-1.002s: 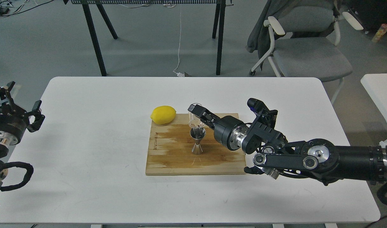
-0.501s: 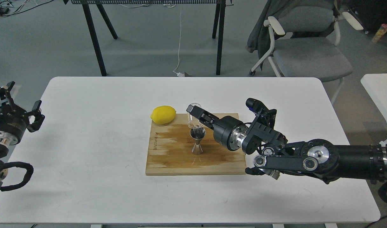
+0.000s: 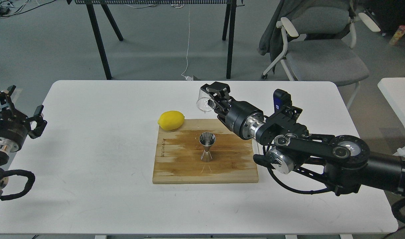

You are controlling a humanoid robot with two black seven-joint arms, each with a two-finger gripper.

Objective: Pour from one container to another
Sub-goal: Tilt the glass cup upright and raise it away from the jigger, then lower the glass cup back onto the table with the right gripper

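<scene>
The clearest writing in view was a short line of dark lettering along the left edge of the wooden cutting board [image 3: 175,156], running up that edge. It was too small and blurred to read. A small blue label showed on the right arm.

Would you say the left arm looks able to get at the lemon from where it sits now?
Probably yes: the left gripper sits open at the table's left edge, with bare tabletop between it and the lemon. The right gripper, holding the glass cup, is up and to the lemon's right.
</scene>
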